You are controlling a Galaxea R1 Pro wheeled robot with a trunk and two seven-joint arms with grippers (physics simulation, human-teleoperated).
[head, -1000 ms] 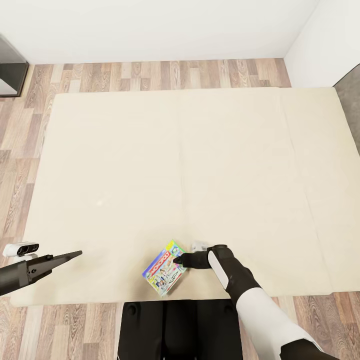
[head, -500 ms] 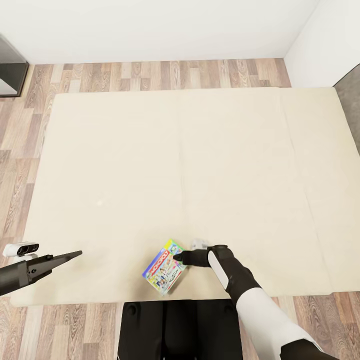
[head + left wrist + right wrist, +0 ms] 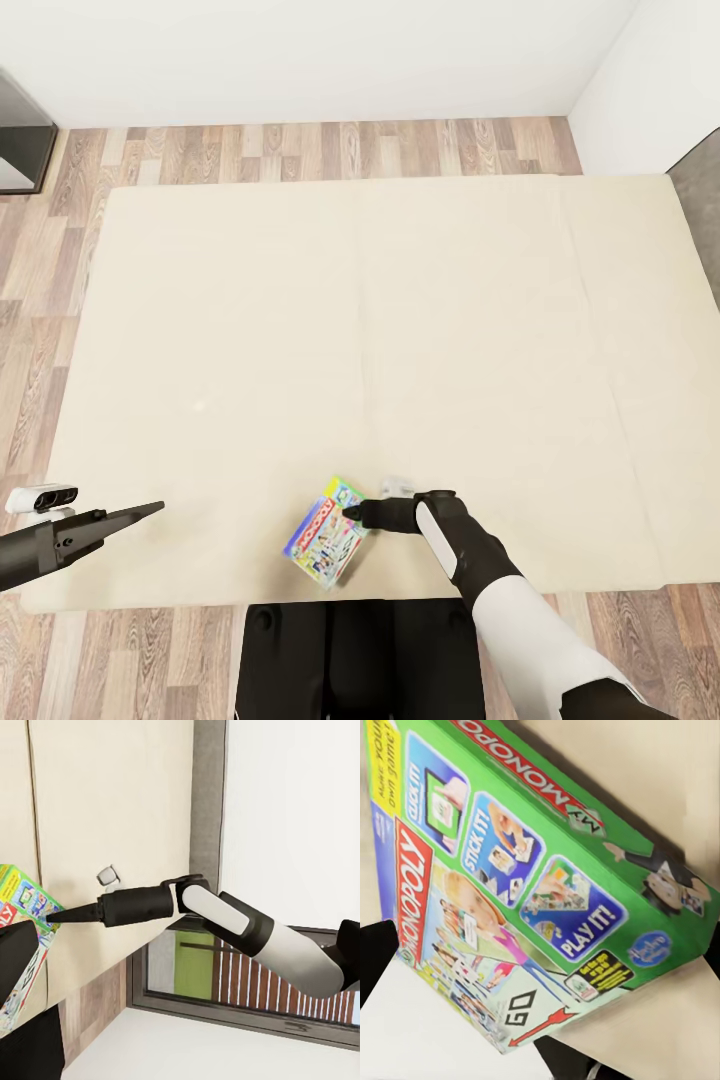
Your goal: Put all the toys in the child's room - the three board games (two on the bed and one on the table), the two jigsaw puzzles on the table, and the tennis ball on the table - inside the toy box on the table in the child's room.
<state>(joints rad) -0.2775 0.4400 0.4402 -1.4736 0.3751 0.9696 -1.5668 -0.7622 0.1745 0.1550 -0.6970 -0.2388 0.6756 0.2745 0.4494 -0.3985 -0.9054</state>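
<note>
Green board game (image 3: 326,540) (red Monopoly band) lying near the bed's (image 3: 250,330) front edge, one side tipped up — right hand (image 3: 352,516) at its right corner, grip unclear. Left hand (image 3: 150,509) well left of game — grip unclear.

A green game box on the bed

The board game (image 3: 325,541) (it says Monopoly, with a red band) sits tipped up on the beige bed (image 3: 300,330), its edge touching the right gripper (image 3: 352,516) tips.
</note>
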